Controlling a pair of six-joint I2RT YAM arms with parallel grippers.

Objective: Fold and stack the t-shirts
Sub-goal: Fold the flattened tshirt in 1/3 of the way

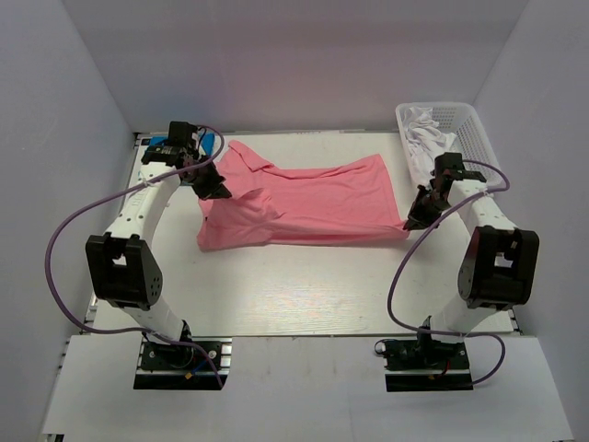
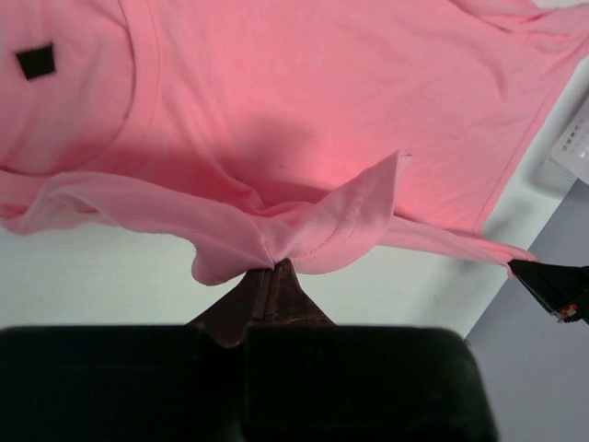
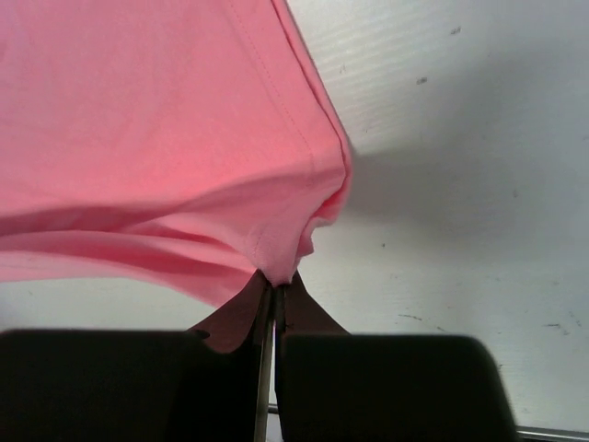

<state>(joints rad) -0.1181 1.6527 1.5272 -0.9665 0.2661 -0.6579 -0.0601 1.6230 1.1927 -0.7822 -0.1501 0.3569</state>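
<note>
Both sets of jaws grip one pink shirt (image 1: 313, 203), which lies spread on the worktop (image 1: 276, 295) with its long axis running left to right between them. The right jaws, nearer the front edge, are fully closed on the shirt's near right hem corner; the cloth extends leftward and away from them. The left jaws, slightly farther back, are fully closed on a bunched fold at the collar end. The next fold likely requires carrying the near edge toward the far edge, parallel to that axis. Farthest back are a blue item (image 1: 211, 142) beyond the left jaws, possibly the second shirt, and a basket (image 1: 479, 129) at far right.
</note>
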